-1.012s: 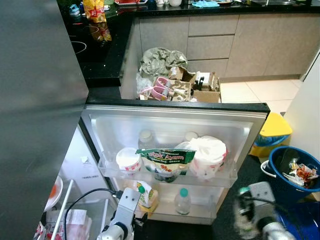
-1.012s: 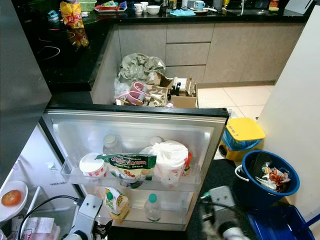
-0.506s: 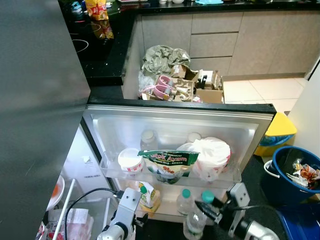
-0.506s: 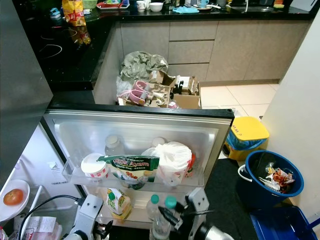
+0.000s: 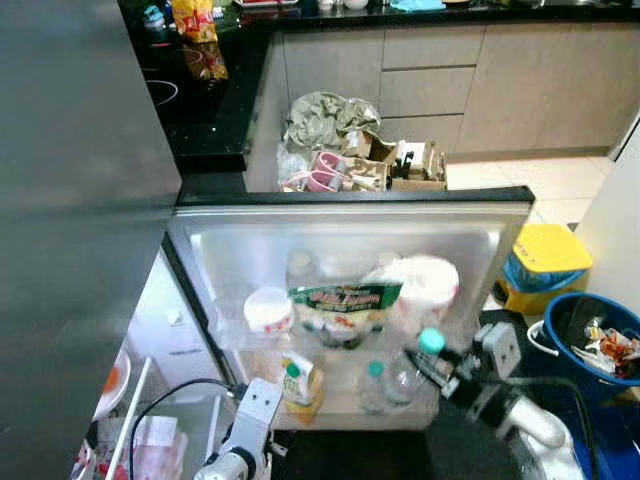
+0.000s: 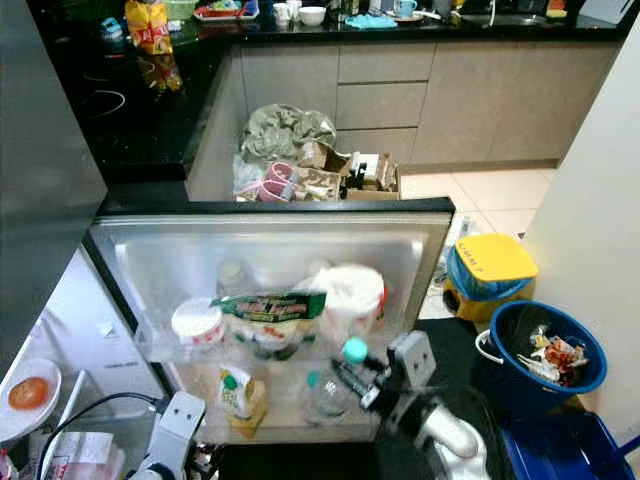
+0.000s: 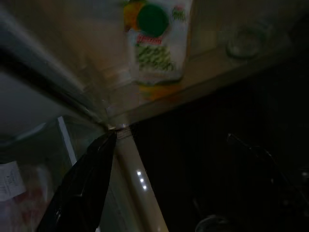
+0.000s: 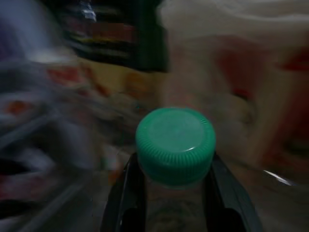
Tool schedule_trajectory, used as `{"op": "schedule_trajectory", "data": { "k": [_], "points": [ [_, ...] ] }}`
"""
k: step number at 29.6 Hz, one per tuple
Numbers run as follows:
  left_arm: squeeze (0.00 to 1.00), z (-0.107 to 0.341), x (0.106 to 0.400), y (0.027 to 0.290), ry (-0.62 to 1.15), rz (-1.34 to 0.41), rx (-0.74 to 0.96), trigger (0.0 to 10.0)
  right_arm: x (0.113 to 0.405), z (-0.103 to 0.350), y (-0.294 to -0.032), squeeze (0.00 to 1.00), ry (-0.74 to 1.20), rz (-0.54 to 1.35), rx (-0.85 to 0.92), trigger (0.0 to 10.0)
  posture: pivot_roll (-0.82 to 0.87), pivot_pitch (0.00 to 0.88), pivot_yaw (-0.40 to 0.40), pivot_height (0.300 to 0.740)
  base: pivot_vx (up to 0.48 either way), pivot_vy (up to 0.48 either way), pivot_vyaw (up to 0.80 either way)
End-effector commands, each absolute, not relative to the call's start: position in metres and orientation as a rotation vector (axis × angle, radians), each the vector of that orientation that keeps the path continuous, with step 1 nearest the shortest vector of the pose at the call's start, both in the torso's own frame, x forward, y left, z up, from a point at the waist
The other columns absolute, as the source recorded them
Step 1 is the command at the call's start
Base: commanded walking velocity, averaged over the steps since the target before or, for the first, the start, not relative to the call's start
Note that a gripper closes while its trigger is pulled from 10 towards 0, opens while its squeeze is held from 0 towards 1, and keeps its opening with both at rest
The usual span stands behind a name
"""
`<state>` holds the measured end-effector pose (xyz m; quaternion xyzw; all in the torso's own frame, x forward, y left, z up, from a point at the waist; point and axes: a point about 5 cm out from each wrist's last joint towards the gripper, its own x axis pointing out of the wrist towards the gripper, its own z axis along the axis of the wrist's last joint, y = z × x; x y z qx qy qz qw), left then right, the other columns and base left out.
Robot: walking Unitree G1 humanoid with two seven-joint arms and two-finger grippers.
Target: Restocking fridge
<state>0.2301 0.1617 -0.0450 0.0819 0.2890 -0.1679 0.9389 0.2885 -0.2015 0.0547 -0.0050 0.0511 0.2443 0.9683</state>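
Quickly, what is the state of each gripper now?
Left gripper: cannot be told.
Right gripper: closed on the clear bottle with a green cap.

Beyond the fridge door we see a cardboard box (image 6: 365,182) heaped with rubbish on the kitchen floor, our landmark. Just beside it lies a crumpled grey-green bag (image 6: 285,128) and a pink looped thing (image 6: 275,180). Behind the box run beige cabinet drawers (image 6: 378,85) under a black countertop (image 6: 130,110), where a yellow snack packet (image 6: 148,28) stands. Well apart from the box sit a yellow-lidded bin (image 6: 486,268) and a blue bucket (image 6: 540,355) of wrappers.
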Motion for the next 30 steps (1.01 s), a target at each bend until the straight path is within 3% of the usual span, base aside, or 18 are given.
{"op": "schedule_trajectory", "data": {
  "k": [1, 6, 12, 15, 20, 25, 30],
  "points": [
    [0.0, -0.049, 0.225, 0.166, 0.613, -0.345, 0.181, 10.0, 0.291, 0.058, -0.213, 0.0, 0.078, 0.407, -0.032, 10.0, -0.07, 0.048, 0.026, 0.74, 0.0, 0.0, 0.0],
    [0.0, -0.049, 0.225, 0.166, 0.612, -0.343, 0.179, 10.0, 0.287, 0.053, -0.217, 0.0, 0.097, 0.377, -0.015, 10.0, -0.07, 0.049, 0.024, 0.74, 0.0, 0.0, 0.0],
    [0.0, -0.052, 0.221, 0.167, 0.629, -0.338, 0.179, 10.0, 0.259, 0.011, -0.202, 0.0, 0.279, 0.382, 0.038, 10.0, -0.08, 0.05, 0.025, 0.74, 0.0, 0.0, 0.0],
    [0.0, -0.053, 0.219, 0.168, 0.648, -0.337, 0.187, 10.0, 0.238, -0.02, -0.196, 0.0, 0.427, 0.309, 0.051, 10.0, -0.08, 0.049, 0.026, 0.74, 0.0, 0.0, 0.0],
    [0.0, -0.056, 0.219, 0.175, 0.689, -0.283, 0.204, 10.0, 0.201, -0.056, -0.21, 0.0, 0.637, 0.076, 0.075, 10.0, -0.08, 0.05, 0.035, 0.74, 0.0, 0.0, 0.0],
    [0.0, -0.056, 0.219, 0.175, 0.691, -0.274, 0.192, 10.0, 0.183, -0.066, -0.219, 0.0, 0.698, -0.018, 0.073, 10.0, -0.09, 0.05, 0.036, 0.74, 0.0, 0.0, 0.0],
    [0.0, -0.057, 0.219, 0.173, 0.693, -0.28, 0.195, 10.0, 0.179, -0.068, -0.218, 0.0, 0.711, -0.005, 0.035, 10.0, -0.09, 0.05, 0.037, 0.74, 0.0, 0.0, 0.8]
  ]
}}
